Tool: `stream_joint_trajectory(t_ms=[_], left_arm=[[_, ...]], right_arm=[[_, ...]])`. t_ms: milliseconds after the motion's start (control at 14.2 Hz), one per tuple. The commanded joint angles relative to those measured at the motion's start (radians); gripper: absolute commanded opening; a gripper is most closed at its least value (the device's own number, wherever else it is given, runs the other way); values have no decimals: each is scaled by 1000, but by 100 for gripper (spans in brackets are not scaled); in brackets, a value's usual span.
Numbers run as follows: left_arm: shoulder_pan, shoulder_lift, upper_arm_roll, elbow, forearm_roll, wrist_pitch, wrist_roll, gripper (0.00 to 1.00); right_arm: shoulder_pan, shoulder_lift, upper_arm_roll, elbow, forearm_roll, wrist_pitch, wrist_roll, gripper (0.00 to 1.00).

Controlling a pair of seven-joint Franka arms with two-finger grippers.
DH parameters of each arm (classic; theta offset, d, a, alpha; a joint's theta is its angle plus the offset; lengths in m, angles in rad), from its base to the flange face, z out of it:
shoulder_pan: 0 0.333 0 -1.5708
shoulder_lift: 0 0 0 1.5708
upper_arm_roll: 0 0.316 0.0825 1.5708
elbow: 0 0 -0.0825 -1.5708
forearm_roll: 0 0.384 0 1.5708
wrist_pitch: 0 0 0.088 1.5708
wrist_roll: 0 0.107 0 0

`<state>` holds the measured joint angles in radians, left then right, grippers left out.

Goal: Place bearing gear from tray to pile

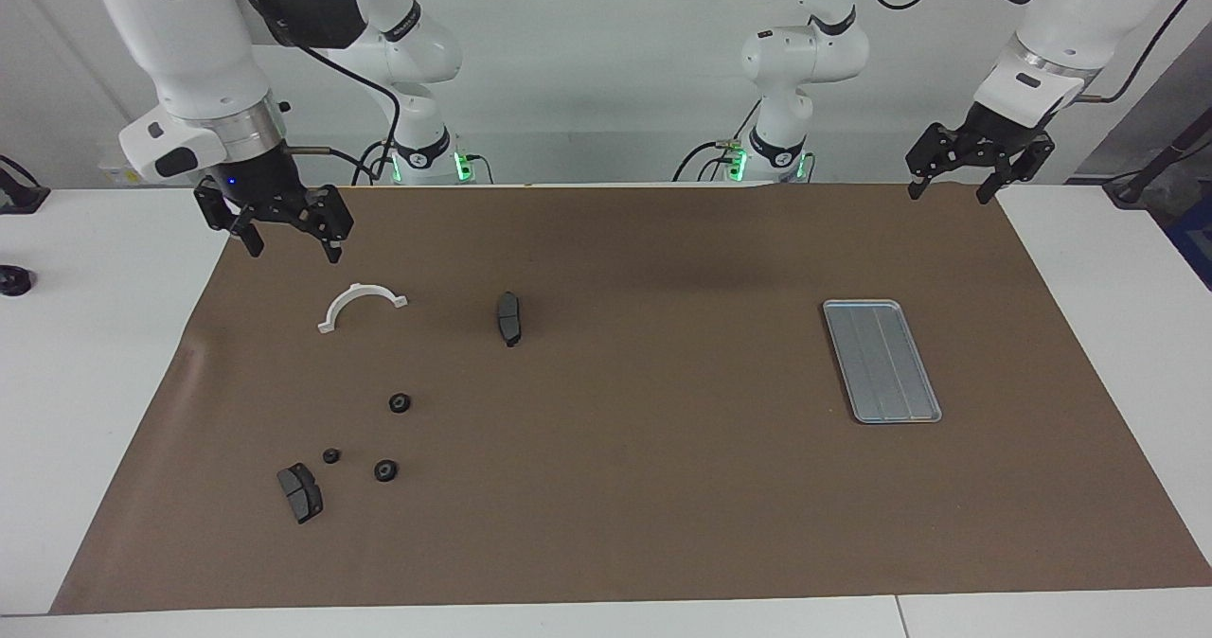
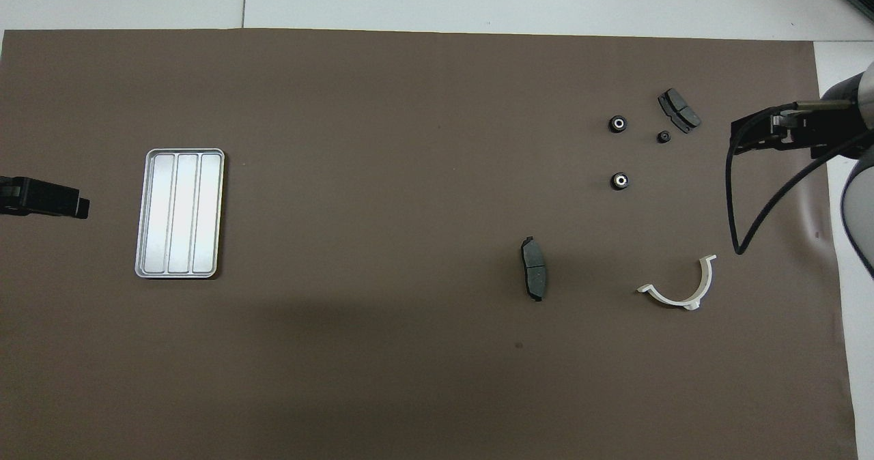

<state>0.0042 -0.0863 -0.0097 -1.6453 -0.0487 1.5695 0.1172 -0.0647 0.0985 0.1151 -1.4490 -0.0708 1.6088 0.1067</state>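
The silver-grey tray [image 1: 881, 361] lies empty on the brown mat toward the left arm's end; it also shows in the overhead view [image 2: 179, 213]. The pile lies toward the right arm's end: three small black ring gears [image 1: 400, 402] [image 1: 331, 455] [image 1: 384, 470] and a dark grey brake-pad piece [image 1: 299, 492]. In the overhead view the nearest gear [image 2: 618, 181] lies apart from the other two [image 2: 618, 123]. My right gripper [image 1: 294, 243] is open and empty, raised over the mat's edge. My left gripper [image 1: 950, 193] is open and empty, raised over the mat's edge.
A white half-ring bracket [image 1: 361, 305] lies nearer to the robots than the pile. A second dark brake pad [image 1: 509, 318] lies beside it toward the table's middle. White table [image 1: 95, 382] borders the mat.
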Motion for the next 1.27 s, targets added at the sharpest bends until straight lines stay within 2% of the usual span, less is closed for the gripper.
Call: stream_joint_trajectory(t_ms=[0, 353, 565, 847, 989, 1201], left_arm=[[7, -6, -7, -2, 16, -16, 2, 100], [8, -6, -7, -2, 16, -16, 2, 100], [8, -6, -7, -2, 16, -16, 2, 100], [8, -6, -7, -2, 16, -16, 2, 100], [8, -6, -7, -2, 16, -16, 2, 100], [8, -6, -7, -2, 16, -16, 2, 100]], right_arm=[[-10, 15, 11, 52, 20, -38, -61, 100], [-4, 1, 12, 27, 28, -20, -64, 100], [-6, 1, 12, 25, 28, -20, -126, 100], [-27, -32, 12, -42, 43, -12, -159, 100], [-44, -49, 11, -83, 98, 34, -153, 100], [-43, -62, 11, -117, 98, 85, -154, 100]])
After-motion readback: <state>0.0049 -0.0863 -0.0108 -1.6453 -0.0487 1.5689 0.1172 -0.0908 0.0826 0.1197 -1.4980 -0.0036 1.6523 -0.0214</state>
